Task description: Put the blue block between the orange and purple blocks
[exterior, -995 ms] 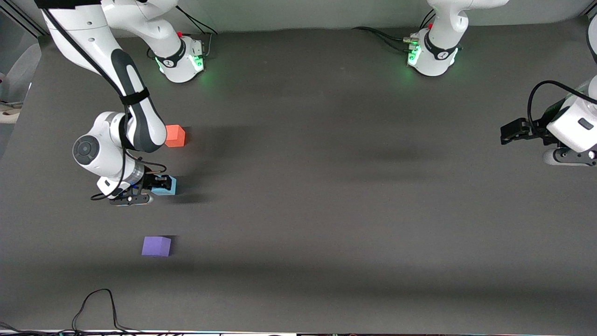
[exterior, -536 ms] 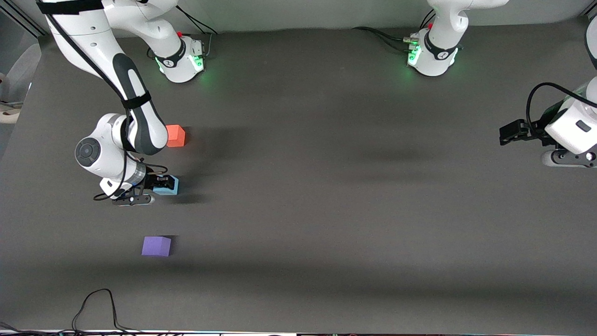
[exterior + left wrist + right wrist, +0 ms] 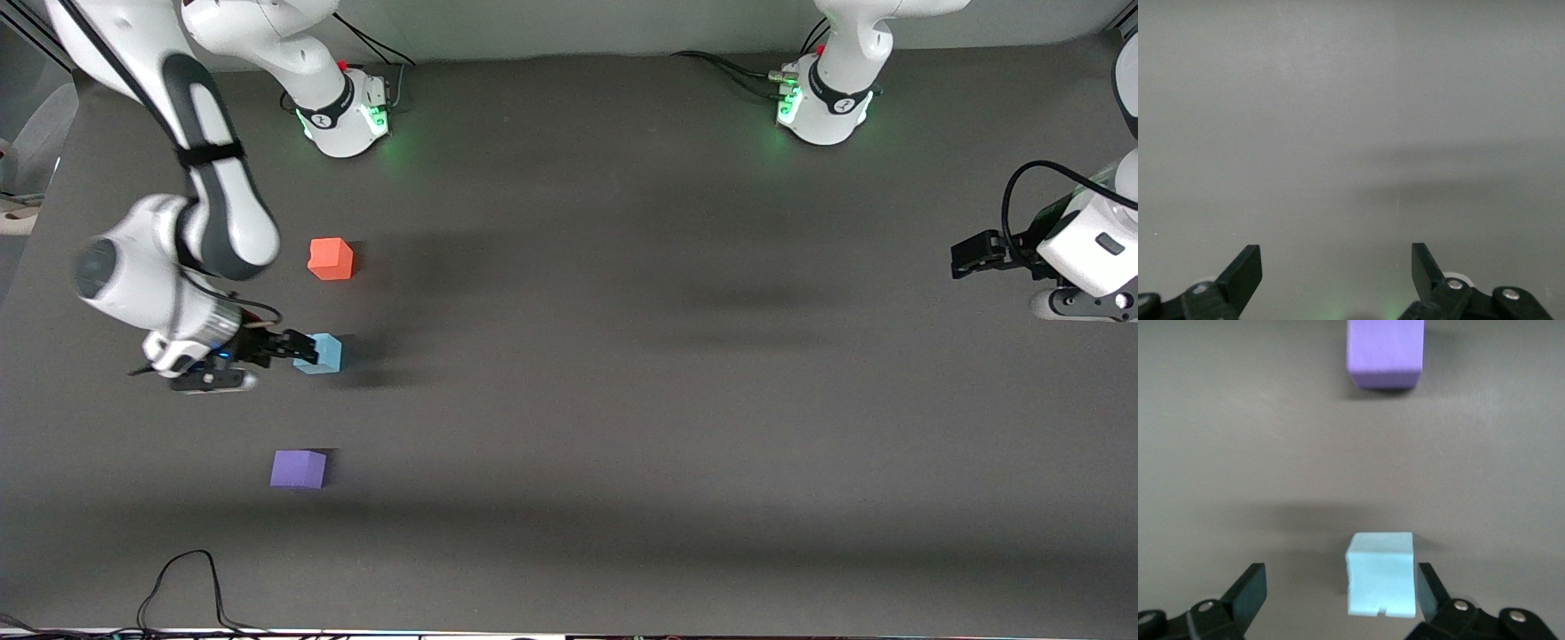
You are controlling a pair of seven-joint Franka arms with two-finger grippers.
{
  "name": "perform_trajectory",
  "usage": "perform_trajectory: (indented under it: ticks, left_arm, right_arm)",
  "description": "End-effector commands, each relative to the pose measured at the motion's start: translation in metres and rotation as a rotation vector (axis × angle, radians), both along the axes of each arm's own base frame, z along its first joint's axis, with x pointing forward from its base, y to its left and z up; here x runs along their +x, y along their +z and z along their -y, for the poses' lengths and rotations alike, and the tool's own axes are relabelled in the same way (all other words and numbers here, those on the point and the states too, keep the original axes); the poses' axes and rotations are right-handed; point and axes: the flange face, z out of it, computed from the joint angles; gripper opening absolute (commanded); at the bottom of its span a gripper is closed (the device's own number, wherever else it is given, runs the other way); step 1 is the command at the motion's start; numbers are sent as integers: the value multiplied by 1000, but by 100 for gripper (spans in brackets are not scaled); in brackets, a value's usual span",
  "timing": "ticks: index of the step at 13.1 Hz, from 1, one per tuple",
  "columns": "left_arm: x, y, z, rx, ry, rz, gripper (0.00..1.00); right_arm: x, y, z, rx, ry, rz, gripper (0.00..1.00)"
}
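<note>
Already the blue block [image 3: 319, 354] sat on the table at frame left, between the orange block [image 3: 331, 259] above and the purple block [image 3: 299, 468] below. The right gripper [image 3: 298, 348], fingers apart, had already risen clear above it. The left gripper [image 3: 962, 254] waited open, frame right.

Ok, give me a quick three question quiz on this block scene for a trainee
1. True or false: the right gripper is shut on the blue block.
2. Which block lies nearest the front camera? A orange block, B blue block, C purple block.
3. Fill in: the left gripper waits with its fingers ____.

Key: 1 false, it is open with the block on the table below its fingers. 2 C. 3 open.
</note>
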Motion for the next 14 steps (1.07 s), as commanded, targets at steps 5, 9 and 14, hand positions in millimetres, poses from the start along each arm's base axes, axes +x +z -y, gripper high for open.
perform_trajectory:
  ticks: [5,9,14]
  left_arm:
    - [0,6,1,-2,13,11,100]
    - [0,6,1,-2,14,10,100]
    - [0,6,-1,0,14,10,100]
  right_arm:
    - [25,204,20,11,76,-21,100]
    - [-11,267,24,-21,12,-12,100]
    - [-44,276,15,-125,35,-38,100]
